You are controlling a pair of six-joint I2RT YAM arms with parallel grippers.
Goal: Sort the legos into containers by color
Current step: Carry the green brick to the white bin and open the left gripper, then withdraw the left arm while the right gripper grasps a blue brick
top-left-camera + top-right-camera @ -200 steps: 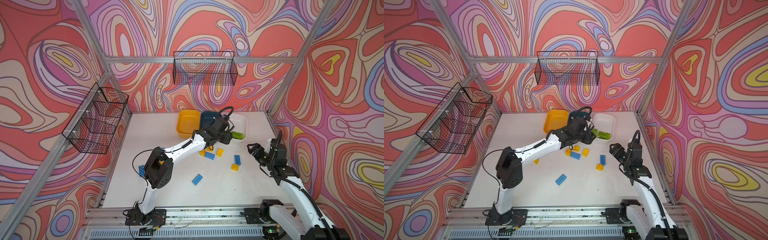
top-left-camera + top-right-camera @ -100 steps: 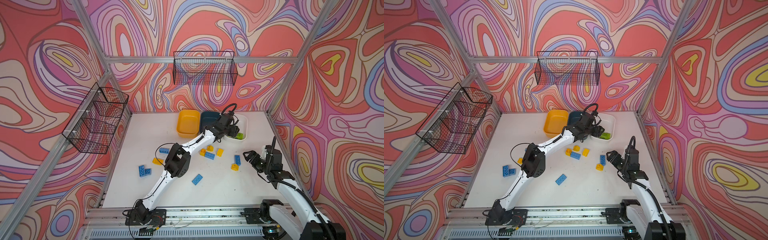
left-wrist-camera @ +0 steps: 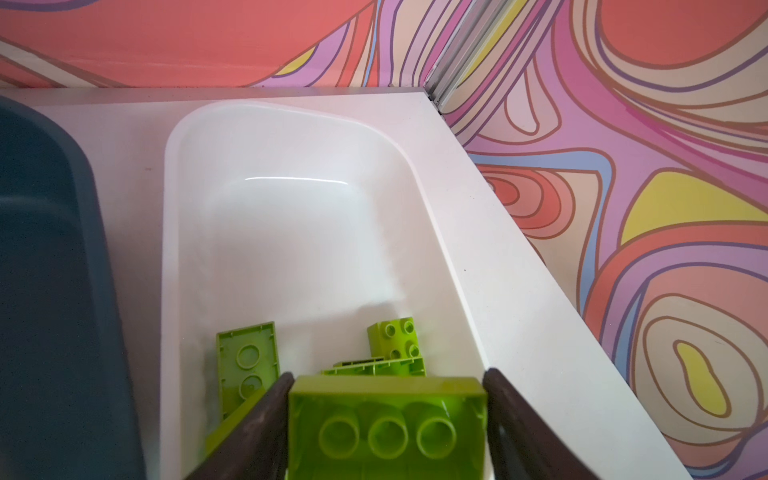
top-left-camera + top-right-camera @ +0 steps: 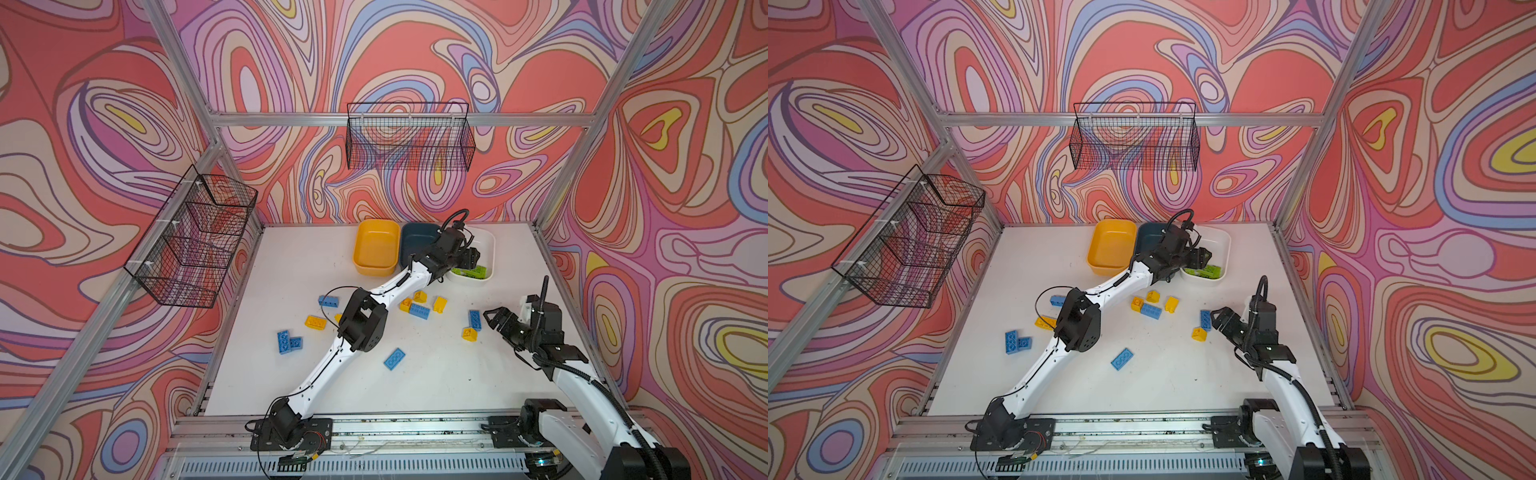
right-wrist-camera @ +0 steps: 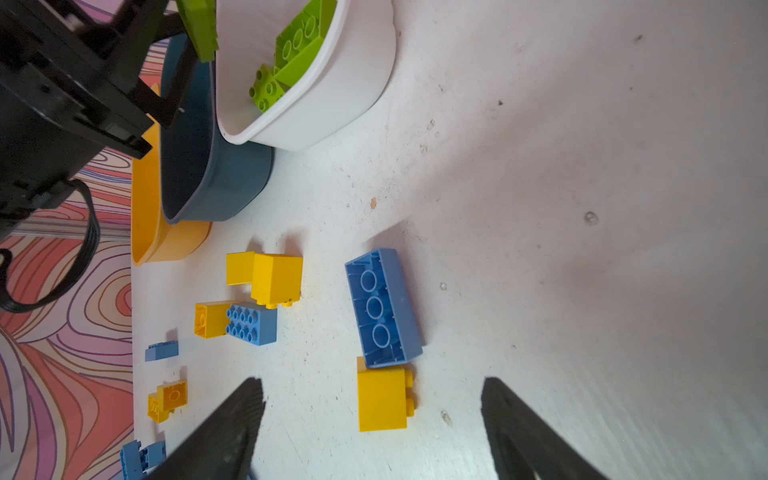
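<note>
My left gripper [image 4: 471, 259] [image 3: 388, 378] hangs over the near end of the white container [image 4: 491, 249] [image 3: 166, 208]. It is letting go of a lime green lego [image 3: 386, 428], underside toward the camera, which fills the gap between the fingers. Other green legos [image 3: 247, 365] [image 4: 469, 272] lie in that container. My right gripper [image 4: 496, 318] [image 5: 372, 384] is open just above the table, a short yellow lego [image 5: 382, 399] [image 4: 469, 333] lying beyond its fingers. A blue lego [image 5: 382, 307] [image 4: 475, 320] touches the yellow one.
The yellow-orange container [image 4: 376, 249] and the teal container [image 4: 417, 241] stand left of the white one. Loose blue and yellow legos lie mid-table [image 4: 419, 309], at centre front [image 4: 394, 358] and on the left [image 4: 289, 340]. Black wire baskets [image 4: 409, 141] hang on the walls.
My left arm has stretched out and carried the green lego further over the white container. My right gripper has come down and forward to the yellow and blue legos.
</note>
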